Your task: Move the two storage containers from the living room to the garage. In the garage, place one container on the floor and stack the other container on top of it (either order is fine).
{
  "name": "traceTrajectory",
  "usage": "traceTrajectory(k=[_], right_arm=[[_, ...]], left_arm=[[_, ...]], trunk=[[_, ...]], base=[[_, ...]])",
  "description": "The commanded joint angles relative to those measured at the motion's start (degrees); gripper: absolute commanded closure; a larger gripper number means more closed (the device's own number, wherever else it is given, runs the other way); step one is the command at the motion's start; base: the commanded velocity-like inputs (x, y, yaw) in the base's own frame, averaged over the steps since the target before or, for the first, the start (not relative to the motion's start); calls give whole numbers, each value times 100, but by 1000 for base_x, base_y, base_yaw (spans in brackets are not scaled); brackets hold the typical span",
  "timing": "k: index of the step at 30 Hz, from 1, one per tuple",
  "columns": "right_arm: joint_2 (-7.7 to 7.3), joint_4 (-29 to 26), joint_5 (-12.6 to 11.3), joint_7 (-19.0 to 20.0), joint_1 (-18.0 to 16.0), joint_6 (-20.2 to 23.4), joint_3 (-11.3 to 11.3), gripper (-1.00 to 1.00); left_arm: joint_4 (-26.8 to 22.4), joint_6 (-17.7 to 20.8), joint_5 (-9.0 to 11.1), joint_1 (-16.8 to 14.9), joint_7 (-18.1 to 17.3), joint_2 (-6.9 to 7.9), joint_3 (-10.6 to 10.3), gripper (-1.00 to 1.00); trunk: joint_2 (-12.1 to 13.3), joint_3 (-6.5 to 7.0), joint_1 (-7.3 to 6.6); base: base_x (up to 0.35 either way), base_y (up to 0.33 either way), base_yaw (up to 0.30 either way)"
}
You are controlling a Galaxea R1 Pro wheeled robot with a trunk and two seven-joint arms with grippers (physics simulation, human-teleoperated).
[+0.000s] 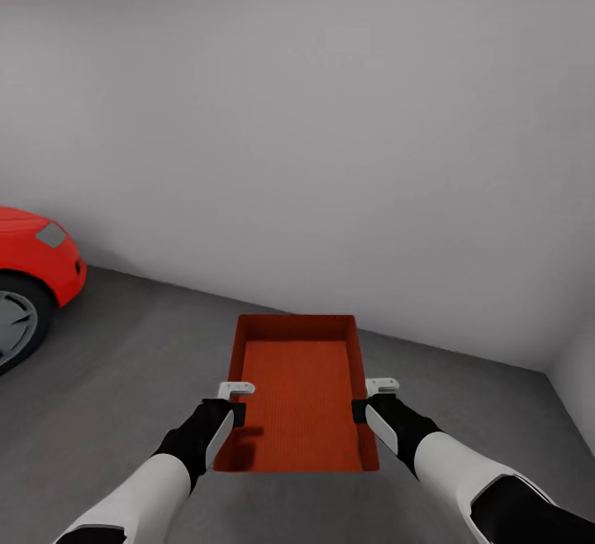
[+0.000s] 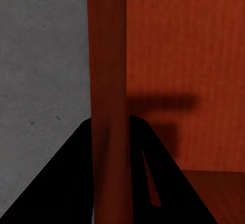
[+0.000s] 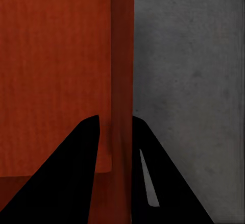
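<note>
Above the floor (image 1: 124, 362), two grippers clamp one storage container (image 1: 302, 379).

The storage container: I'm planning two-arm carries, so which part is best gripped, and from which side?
Grip the storage container by its two long side walls, coming down from above, since it is topless and the thin walls fit between the fingers. The left gripper straddles the left wall and the right gripper the right wall, opposite each other, which likely balances the load.
</note>
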Motion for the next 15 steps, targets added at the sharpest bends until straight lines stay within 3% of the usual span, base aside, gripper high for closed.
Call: traceTrajectory(k=[1,15], right_arm=[[-4,-31,-96,-42,-12,6,210,100],[-4,-31,-96,-42,-12,6,210,100]], left_arm=[[256,308,-93,0,44,69,-76,100],[258,310,-98,0,46,67,-83,100]], trunk=[[-14,-12,4],[-14,-12,4]], base=[[0,0,-289],[0,0,-289]])
